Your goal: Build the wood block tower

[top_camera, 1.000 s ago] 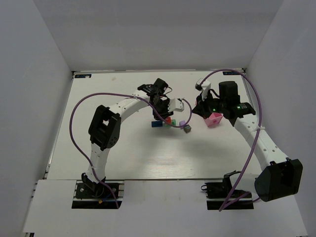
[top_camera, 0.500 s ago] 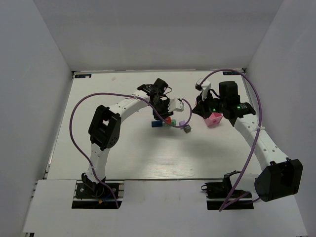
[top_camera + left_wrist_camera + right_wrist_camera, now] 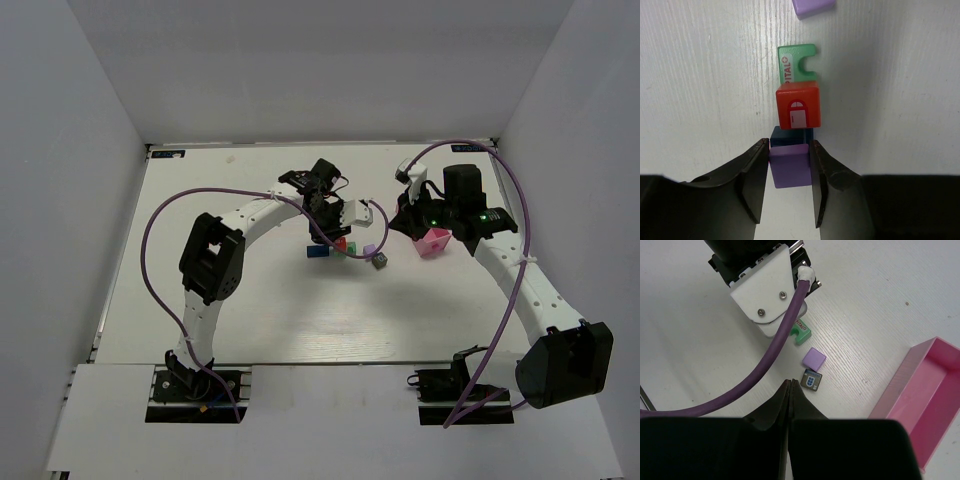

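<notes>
Now: tower (image 3: 340, 246) only low cluster, mid-table (image 3: 300, 310), between arms. Purple block (image 3: 790, 165) clamped in left gripper (image 3: 789, 146), over blue block (image 3: 791, 134); seated or hovering, cannot tell. Red block (image 3: 798, 111) touches blue, green block (image 3: 796, 62) touches red's far side. Risk: off-centre release tips purple off; spreading fingers may nudge red. Right gripper (image 3: 790, 384) fingers together, empty, near tray (image 3: 927, 390). Spare purple (image 3: 814, 358) and grey block (image 3: 811, 379) crowd right side; more room to retreat leftward.
</notes>
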`<act>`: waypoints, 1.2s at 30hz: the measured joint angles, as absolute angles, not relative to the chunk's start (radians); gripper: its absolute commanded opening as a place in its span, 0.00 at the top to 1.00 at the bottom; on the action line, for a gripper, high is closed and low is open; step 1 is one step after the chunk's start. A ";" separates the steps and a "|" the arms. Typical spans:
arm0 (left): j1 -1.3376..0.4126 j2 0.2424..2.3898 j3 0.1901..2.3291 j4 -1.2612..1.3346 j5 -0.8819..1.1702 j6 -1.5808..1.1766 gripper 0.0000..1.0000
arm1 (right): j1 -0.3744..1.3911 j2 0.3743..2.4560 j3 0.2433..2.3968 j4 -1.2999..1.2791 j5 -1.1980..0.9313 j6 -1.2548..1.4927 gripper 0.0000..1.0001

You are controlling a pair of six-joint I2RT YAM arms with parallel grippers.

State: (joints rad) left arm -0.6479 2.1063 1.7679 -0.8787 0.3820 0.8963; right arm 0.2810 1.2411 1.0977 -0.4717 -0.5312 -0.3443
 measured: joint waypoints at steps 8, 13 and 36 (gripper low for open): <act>-0.648 2.114 1.768 -0.882 0.382 0.898 0.53 | 0.281 1.241 1.097 -0.472 -0.532 -0.344 1.00; -0.648 2.125 1.768 -0.883 0.382 0.898 0.53 | 0.281 1.241 1.097 -0.472 -0.532 -0.345 1.00; -0.648 2.131 1.766 -0.880 0.382 0.895 0.00 | 0.281 1.241 1.097 -0.472 -0.534 -0.346 1.00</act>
State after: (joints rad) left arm -0.6479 2.1315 1.7660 -0.8803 0.3820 0.8951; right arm 0.2806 1.2411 1.0973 -0.4717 -0.5343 -0.3462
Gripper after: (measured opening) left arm 0.997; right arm 0.004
